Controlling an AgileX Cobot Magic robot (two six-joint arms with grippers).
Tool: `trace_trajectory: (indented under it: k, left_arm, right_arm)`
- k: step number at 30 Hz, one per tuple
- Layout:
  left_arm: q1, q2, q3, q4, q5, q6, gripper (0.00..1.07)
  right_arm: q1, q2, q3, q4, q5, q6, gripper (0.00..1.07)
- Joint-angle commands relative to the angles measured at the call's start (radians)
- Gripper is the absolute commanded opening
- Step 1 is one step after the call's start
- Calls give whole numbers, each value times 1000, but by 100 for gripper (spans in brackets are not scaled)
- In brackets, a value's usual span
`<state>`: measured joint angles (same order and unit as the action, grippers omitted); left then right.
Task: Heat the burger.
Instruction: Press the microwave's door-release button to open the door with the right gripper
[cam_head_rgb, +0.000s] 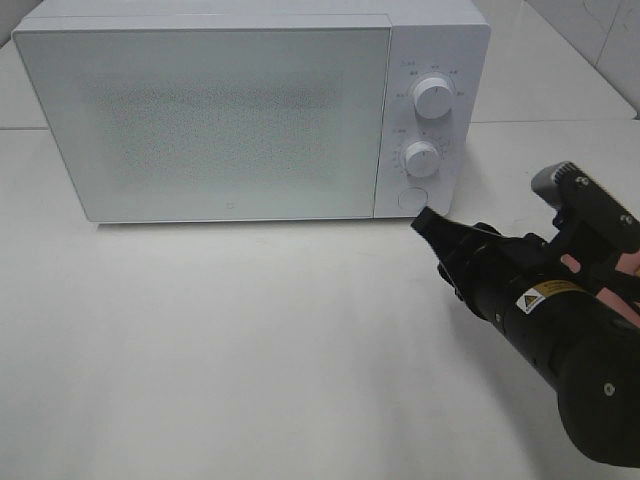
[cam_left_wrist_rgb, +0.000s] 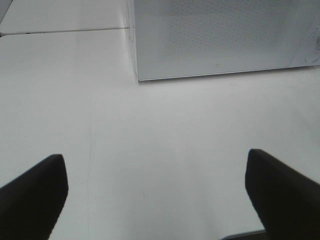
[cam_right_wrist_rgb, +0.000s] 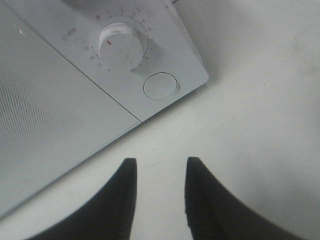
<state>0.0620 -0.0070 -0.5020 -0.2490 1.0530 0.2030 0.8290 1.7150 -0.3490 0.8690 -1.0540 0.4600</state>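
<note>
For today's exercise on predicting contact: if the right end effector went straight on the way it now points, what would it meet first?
The right end effector would likely meet the round button on the microwave, below its lower dial; nothing shows between them.

The right arm is a matte black cylinder bearing a yellow triangular warning label and a grey ribbed block; right gripper and left gripper have tapered black fingers.
</note>
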Motion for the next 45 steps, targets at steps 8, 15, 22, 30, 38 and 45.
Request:
trace_trajectory:
  k: [8,15,22,30,38,45]
  left_arm:
    - [2,-21,3,-4,-12,-1,88]
    - [2,-21,3,-4,-12,-1,88]
    - [2,-21,3,-4,-12,-1,88]
    - [2,-21,3,-4,-12,-1,88]
    - [2,-21,3,-4,-12,-1,88]
    - [2,-21,3,-4,-12,-1,88]
  right_arm:
    - [6,-2,-9,-5,-16,750,0]
    - [4,-2,-13,-5,-15,823,0]
    - [-36,49,-72,-44,-14,825,0]
    - [-117,132,-162,-119,1,863,0]
    - [-180,220,-257,-163,69,869,0]
    - [-217,299,-351,-163,97,858,0]
